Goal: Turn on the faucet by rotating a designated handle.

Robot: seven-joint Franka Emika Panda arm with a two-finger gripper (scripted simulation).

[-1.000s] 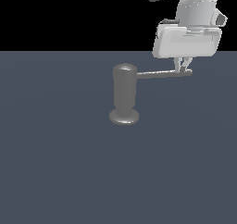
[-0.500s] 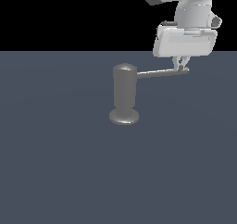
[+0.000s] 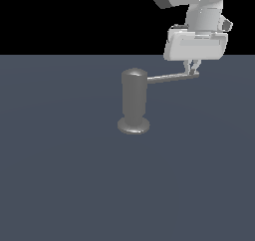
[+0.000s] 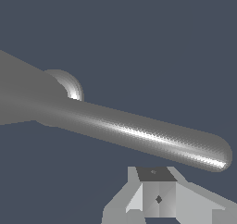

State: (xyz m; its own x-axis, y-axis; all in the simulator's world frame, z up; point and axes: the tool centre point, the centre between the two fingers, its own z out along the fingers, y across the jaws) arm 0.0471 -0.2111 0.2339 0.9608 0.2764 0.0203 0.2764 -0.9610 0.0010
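The faucet is a dull grey upright cylinder with a rounded cap on a flared round base. It stands mid-scene in the exterior view. Its handle, a thin grey rod, sticks out toward the exterior view's right. My gripper hangs straight down over the rod's rounded tip, with the fingers close together and their tips at the rod. In the wrist view the handle crosses the picture, with the faucet body at one end. My shut fingertips sit beside the rod near its tip, not around it.
The faucet stands on a flat dark blue-grey floor. The white hand and arm rise above the handle's tip. Behind the floor is plain black background.
The gripper has shifted a little toward the exterior view's left. The handle's tip has swung with it, slightly upward and leftward in the picture. The faucet body has not moved.
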